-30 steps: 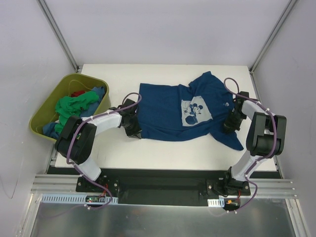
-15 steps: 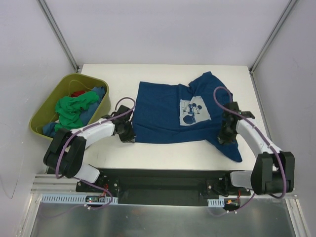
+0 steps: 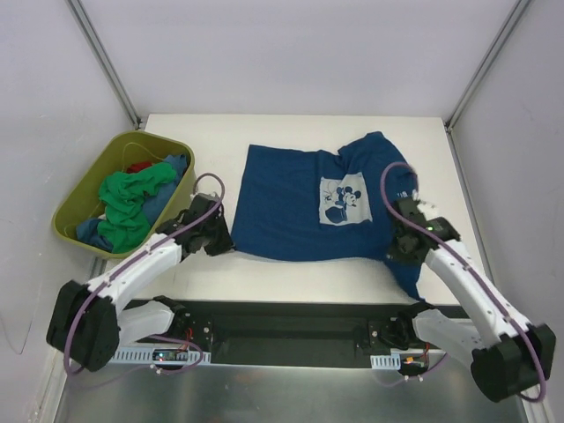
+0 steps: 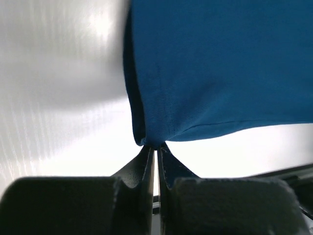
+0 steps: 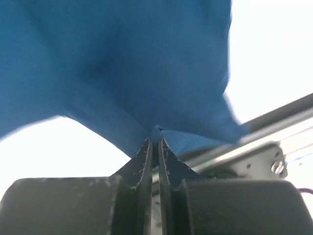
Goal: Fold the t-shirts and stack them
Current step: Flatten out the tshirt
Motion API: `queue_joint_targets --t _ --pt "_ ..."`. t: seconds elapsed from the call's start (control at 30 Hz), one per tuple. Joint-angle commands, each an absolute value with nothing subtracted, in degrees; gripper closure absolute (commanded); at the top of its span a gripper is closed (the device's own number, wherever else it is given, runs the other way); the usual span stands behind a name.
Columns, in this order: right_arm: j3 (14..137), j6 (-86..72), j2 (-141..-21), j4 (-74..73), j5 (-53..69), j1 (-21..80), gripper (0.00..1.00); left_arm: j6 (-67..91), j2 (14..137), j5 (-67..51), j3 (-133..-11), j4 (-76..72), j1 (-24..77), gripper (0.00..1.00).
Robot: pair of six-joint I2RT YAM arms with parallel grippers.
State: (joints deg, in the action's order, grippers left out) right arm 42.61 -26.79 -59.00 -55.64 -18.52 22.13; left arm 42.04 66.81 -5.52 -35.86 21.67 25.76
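Note:
A dark navy t-shirt (image 3: 282, 203) with a pale Mickey Mouse print lies spread on the white table, print side up. My left gripper (image 3: 226, 241) is shut on its near-left edge; the left wrist view shows the cloth (image 4: 210, 73) pinched at the fingertips (image 4: 155, 146). My right gripper (image 3: 397, 249) is shut on the shirt's near-right edge, cloth (image 5: 122, 73) pinched between its fingertips (image 5: 155, 141), with a sleeve hanging toward the table's front edge. Green (image 3: 128, 198), blue and red shirts lie bunched in the tub.
An olive-green plastic tub (image 3: 85, 196) stands at the table's left edge, close to my left arm. The table's front edge and a black rail (image 3: 291, 322) run just below both grippers. White walls and metal frame posts enclose the back and sides.
Both grippers have risen above the table, lifting the navy shirt's near edge with them. The arms have stretched out wider.

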Motion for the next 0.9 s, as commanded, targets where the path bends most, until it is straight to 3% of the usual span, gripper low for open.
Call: queue_joint_targets --t 0.0,0.27,0.6,0.87 --pt "60.9 -25.3 -50.3 -60.5 -34.5 22.4 0.99 38.0 56.4 -5.5 -45.8 21.5 25.3 1.0" --pt "88.1 -7.3 -44.9 -53.6 -39.1 22.4 0.99 30.8 49.7 -4.7 -71.3 21.5 25.6 1.0" --pt "121.9 12.6 -49.0 -50.3 -18.0 22.4 0.99 27.3 50.0 -15.7 -101.9 21.5 25.6 1.0" --pt "124.5 20.2 -48.6 -40.4 -14.8 22.3 0.99 25.0 54.0 -18.8 -112.8 21.5 25.5 1.0"
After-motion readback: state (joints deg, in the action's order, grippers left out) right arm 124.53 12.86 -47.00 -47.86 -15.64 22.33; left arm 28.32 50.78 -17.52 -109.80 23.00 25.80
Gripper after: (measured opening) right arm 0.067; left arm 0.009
